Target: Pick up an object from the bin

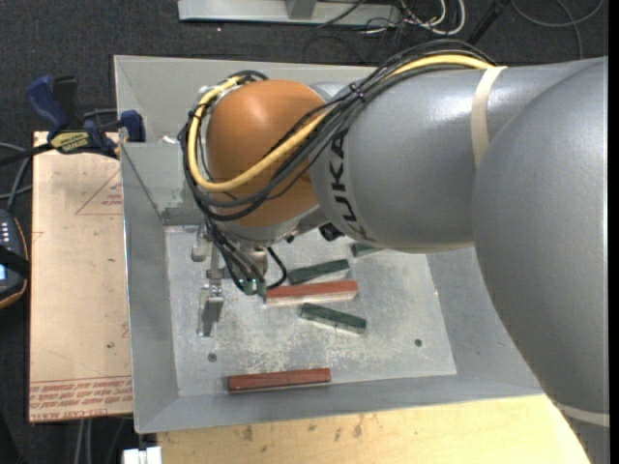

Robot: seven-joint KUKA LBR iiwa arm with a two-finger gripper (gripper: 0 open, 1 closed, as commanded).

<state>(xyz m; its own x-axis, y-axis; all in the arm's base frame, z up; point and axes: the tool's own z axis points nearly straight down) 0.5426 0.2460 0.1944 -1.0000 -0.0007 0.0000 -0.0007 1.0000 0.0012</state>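
Quick status from my remote seat. The gripper [208, 303] hangs under the orange dome-shaped wrist cover [256, 153], low over a bare patch at the left of the grey metal bin [145, 288]. Honestly I can't tell whether it's released or clenched, since the wrist hides too much of it. I don't see anything caught in it.

Closest candidate is the flat reddish-brown bar with a pale edge [311, 293]. It sits mid-floor, just to the right of the gripper as the camera sees it. Its long axis runs roughly left to right, rising a touch toward the right, so its left end points almost straight at the gripper.

Two dark green sticks flank it:
- the upper dark green stick [319, 272] lies just above the bar, tilted much the same way, with its far end clear of the arm
- the lower dark green stick [334, 317] lies just below the bar, slanting down toward the right

A second plain brick-red bar [279, 381] lies alone along the front wall, near the camera side. It's also lengthwise left to right, and it's below and to the right of the gripper.

My read is that any pick means sliding right first, then closing across the short width of the bar. The green sticks are close enough that they could get nudged. The lone bar by the wall looks less crowded, though the wall itself might get in the way.
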